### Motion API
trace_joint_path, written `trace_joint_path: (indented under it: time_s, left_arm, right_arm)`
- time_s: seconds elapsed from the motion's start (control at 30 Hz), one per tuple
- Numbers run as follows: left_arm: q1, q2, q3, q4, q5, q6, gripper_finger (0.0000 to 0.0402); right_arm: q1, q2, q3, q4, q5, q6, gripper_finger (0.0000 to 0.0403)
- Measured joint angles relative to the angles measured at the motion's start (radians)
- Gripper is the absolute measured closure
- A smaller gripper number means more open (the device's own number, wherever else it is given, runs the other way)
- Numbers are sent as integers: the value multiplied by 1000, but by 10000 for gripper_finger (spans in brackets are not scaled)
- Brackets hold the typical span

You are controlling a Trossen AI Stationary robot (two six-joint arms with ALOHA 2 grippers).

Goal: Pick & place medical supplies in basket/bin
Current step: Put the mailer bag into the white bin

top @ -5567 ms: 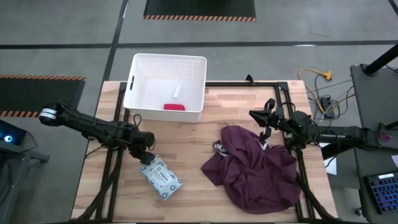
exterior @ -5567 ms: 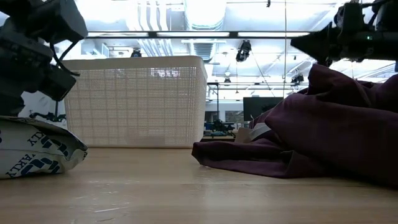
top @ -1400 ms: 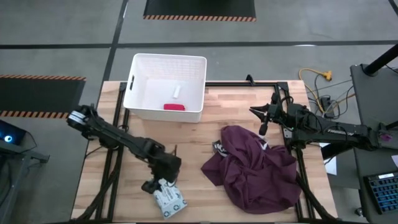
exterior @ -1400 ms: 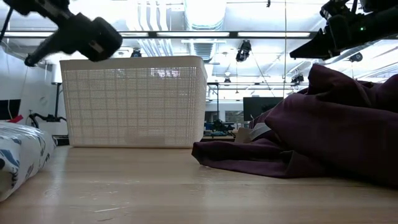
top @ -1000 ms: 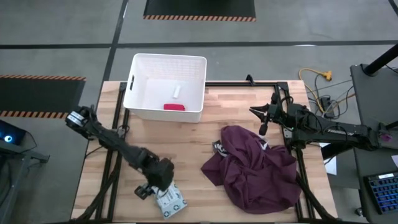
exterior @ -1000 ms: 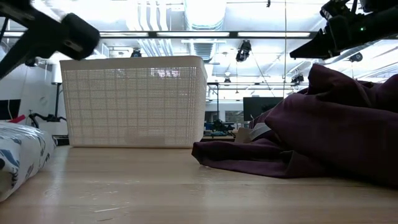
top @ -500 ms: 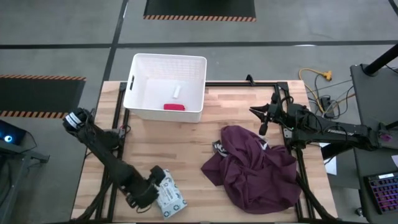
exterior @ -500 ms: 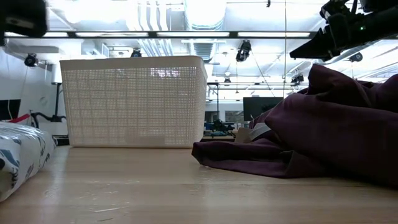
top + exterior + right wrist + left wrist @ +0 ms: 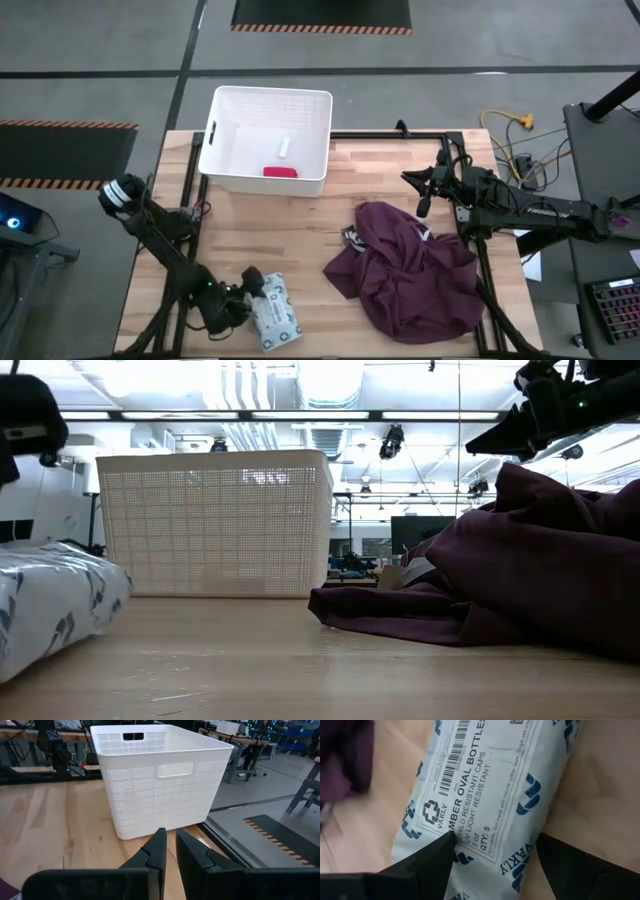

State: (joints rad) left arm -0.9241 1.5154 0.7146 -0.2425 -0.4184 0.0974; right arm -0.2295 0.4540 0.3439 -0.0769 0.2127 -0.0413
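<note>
At the near edge of the worktop (image 9: 310, 240), the left hand (image 9: 492, 852) is spread around the packet (image 9: 275, 311). Farther back, the right hand (image 9: 418, 190), pressed together, hangs above the cloth (image 9: 410, 270). Farthest, the bin (image 9: 222, 125) holds a red tube (image 9: 279, 172).

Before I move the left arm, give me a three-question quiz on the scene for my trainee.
1. True or false: the white bin already holds a red-pink tube.
2. Pick one. The left gripper's jaws are: A) shut on the tube, B) open to either side of the patterned packet, C) inside the bin.
3. Fill the gap: the right gripper hangs by the far edge of the ____.

Key: 1 true. 2 B. 3 maroon cloth.
</note>
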Motion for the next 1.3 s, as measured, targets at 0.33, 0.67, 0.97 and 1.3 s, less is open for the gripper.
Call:
trace_joint_path:
  time_s: [0.33, 0.67, 0.97, 1.3]
  left_arm:
    - [2, 161, -103, 247, -62, 63, 202]
    - [16, 214, -36, 271, -42, -132, 354]
    - [32, 62, -9, 119, -5, -330, 392]
    - [63, -207, -15, -145, -31, -528, 400]
  right_arm:
    - [0, 0, 0, 6, 21, 50, 371]
    - [0, 1, 29, 7, 53, 79, 371]
    - [0, 0, 53, 6, 53, 95, 371]
    - [0, 0, 56, 6, 52, 95, 371]
